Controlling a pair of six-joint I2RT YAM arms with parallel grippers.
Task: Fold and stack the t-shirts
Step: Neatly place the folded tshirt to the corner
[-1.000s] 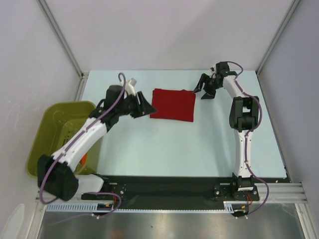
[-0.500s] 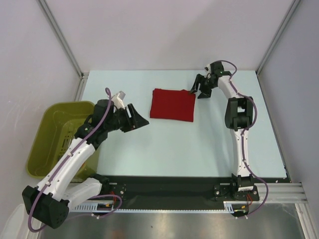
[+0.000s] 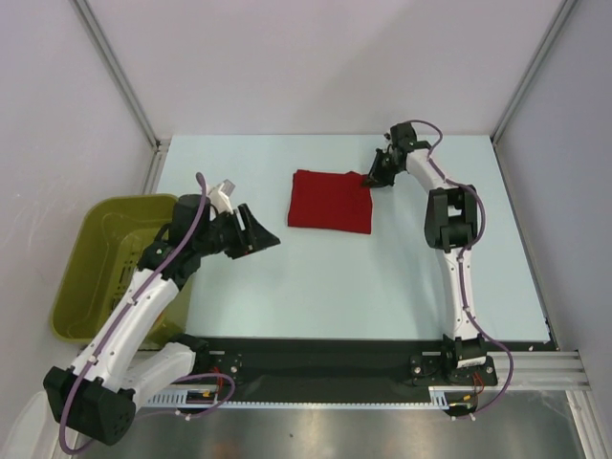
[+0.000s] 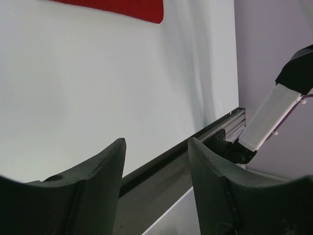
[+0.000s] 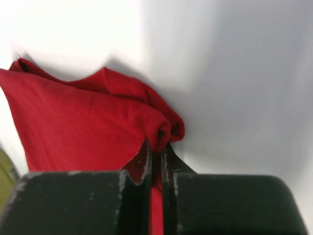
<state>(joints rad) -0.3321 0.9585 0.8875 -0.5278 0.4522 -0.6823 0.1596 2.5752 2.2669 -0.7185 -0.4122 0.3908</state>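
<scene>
The right gripper (image 5: 155, 152) has its jaws drawn almost together, with only a thin slit left between them, and a rolled lip of red cloth is pinched in that slit. The cloth is the far right corner of the red t-shirt (image 5: 83, 117). It bunches into a small ridge just ahead of the fingertips, while the rest spreads away flat. From above, the shirt lies as a tidy folded rectangle on the far half of the table (image 3: 382, 277).

The left gripper (image 4: 156, 147) hangs over the table on the shirt's near left side, apart from it. Its jaws are wide apart with nothing between them (its wrist view catches only a sliver of red at the top edge). A green basket (image 3: 81, 277) sits just off the table's left side.

The shirt looks light, soft and limp, so it will likely sag and slide rather than keep its shape. Pulling on a single corner would probably drag the whole piece or peel the upper layers open. Whether the pinch has caught every layer cannot be told. The safer hold seems to be at the corners of a folded edge, through all layers, one gripper to each corner.
</scene>
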